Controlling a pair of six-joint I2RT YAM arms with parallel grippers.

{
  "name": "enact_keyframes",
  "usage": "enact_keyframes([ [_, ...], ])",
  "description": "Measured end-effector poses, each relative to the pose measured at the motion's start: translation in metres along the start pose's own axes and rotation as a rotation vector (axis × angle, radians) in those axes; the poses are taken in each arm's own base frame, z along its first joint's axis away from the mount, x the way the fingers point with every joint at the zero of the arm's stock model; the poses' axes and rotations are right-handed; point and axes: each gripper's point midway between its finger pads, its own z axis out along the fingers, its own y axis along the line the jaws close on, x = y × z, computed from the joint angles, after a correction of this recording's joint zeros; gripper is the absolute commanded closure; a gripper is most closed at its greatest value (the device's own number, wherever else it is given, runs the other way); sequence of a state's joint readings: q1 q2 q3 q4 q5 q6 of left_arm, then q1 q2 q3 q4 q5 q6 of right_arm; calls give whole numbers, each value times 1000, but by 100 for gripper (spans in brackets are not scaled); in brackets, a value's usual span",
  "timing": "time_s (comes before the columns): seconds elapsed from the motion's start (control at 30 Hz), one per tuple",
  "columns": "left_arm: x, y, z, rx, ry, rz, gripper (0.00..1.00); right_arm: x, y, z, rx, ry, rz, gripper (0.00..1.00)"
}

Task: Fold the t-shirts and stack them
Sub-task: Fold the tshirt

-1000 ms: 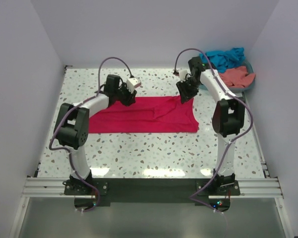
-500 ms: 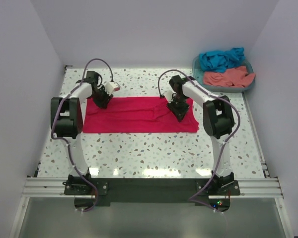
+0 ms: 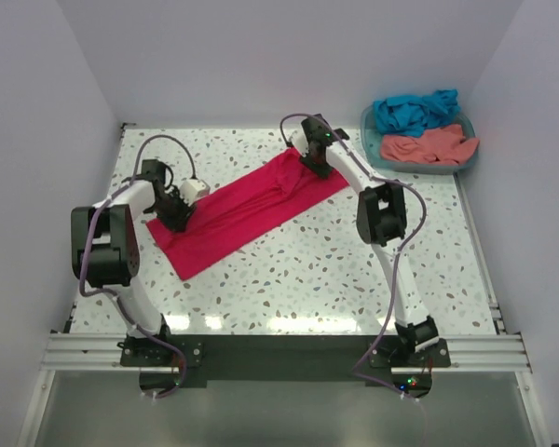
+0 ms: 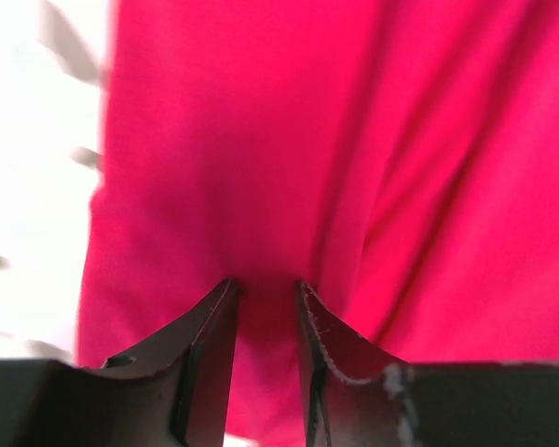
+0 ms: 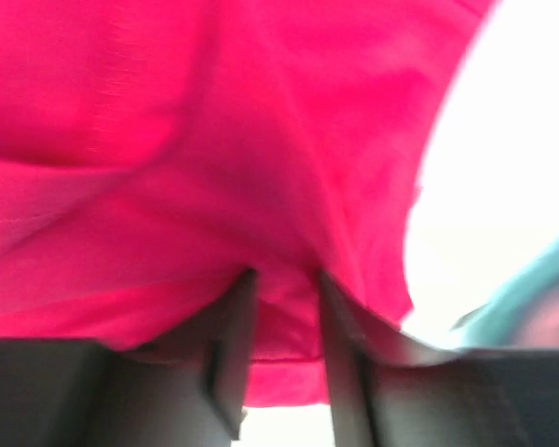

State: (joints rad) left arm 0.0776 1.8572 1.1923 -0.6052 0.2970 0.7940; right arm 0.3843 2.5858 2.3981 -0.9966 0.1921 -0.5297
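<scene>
Both ends of crimson-pink t-shirt (image 3: 247,209) pressed down: left gripper (image 3: 174,209) presses near-left end, right gripper (image 3: 313,155) far end. Shirt lies diagonally on table (image 3: 354,270). Cloth looks light, limp, crease-prone; best gripped at hems, corners. Teal-blue shirt (image 3: 415,110), salmon-coral shirt (image 3: 429,144) heaped in basket (image 3: 417,169).

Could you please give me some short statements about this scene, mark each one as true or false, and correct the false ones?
1. The crimson-pink t-shirt lies diagonally on the table. True.
2. The left end effector hangs open over bare table. False: it presses on the crimson-pink t-shirt.
3. The right end effector presses on the same shirt. True.
4. The teal-blue t-shirt is spread flat on the table. False: it lies bunched in the basket.
5. The salmon-coral t-shirt is in the basket. True.
</scene>
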Motion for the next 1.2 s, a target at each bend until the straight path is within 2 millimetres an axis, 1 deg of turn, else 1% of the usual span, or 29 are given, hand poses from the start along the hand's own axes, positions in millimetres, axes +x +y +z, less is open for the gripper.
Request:
enact_keyframes([
  [0.03,7,-11,-5,19,9,-8,61,-15,-11,4,56,-49,-4,57],
  [0.07,12,-20,-9,41,16,-16,59,-28,-21,7,107,-93,-10,52],
  [0.13,10,-31,-20,66,3,-19,58,-45,-35,11,180,-162,-15,48],
  [0.17,4,-33,-25,69,-19,-10,58,-51,-41,12,209,-189,-15,42],
  [0.23,-12,-34,-38,63,-59,18,58,-58,-47,10,242,-231,-13,37],
  [0.3,-38,-36,-49,51,-107,84,58,-60,-48,2,248,-258,-7,32],
  [0.33,-53,-40,-53,48,-130,130,59,-62,-49,-3,242,-275,0,30],
  [0.4,-77,-57,-53,56,-158,225,60,-66,-52,-20,237,-308,21,28],
  [0.47,-92,-82,-46,89,-160,320,61,-74,-56,-43,233,-355,53,28],
  [0.57,-95,-112,-30,131,-120,417,62,-81,-62,-84,220,-422,103,28],
  [0.67,-89,-123,-11,153,-56,462,64,-79,-61,-119,189,-465,153,28],
  [0.7,-86,-125,-5,157,-32,475,65,-76,-61,-129,176,-472,171,28],
  [0.77,-78,-128,7,166,18,505,66,-69,-59,-143,141,-476,207,28],
  [0.8,-74,-130,11,167,44,521,66,-63,-58,-146,123,-471,225,28],
  [0.87,-64,-137,20,172,88,563,68,-51,-58,-146,90,-449,258,29],
  [0.9,-58,-140,24,174,118,585,69,-43,-59,-144,78,-431,278,29],
  [0.97,-60,-144,25,153,130,637,70,-23,-62,-133,52,-380,319,29],
  [1.1,-59,-154,25,121,161,712,72,23,-65,-109,0,-266,399,30],
  [1.17,-61,-168,25,125,171,760,72,43,-66,-102,-13,-218,427,30],
  [1.2,-63,-181,26,138,171,783,72,53,-66,-100,-18,-197,439,30],
])
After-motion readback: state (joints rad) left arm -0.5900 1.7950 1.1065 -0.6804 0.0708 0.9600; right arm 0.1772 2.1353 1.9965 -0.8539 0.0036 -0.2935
